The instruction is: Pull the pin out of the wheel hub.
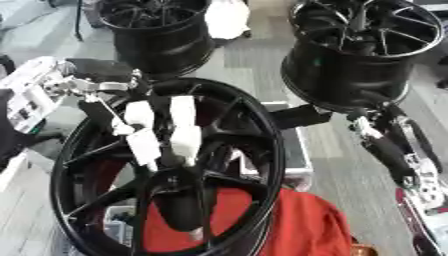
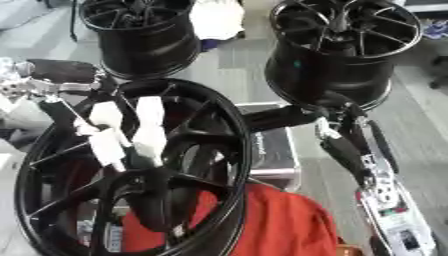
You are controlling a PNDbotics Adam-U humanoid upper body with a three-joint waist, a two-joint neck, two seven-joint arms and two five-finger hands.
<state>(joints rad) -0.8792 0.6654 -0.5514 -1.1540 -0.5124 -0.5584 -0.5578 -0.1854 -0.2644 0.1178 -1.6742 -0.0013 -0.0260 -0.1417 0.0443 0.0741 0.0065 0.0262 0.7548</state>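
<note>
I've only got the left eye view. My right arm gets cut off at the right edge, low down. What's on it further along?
Observer: The right eye view shows the arm's long white panel nearly whole, with small green and red marks on it.
Operator: And further up that right side?
Observer: The far black spoked metal wheel shows whole there, with grey floor right of its rim.
</note>
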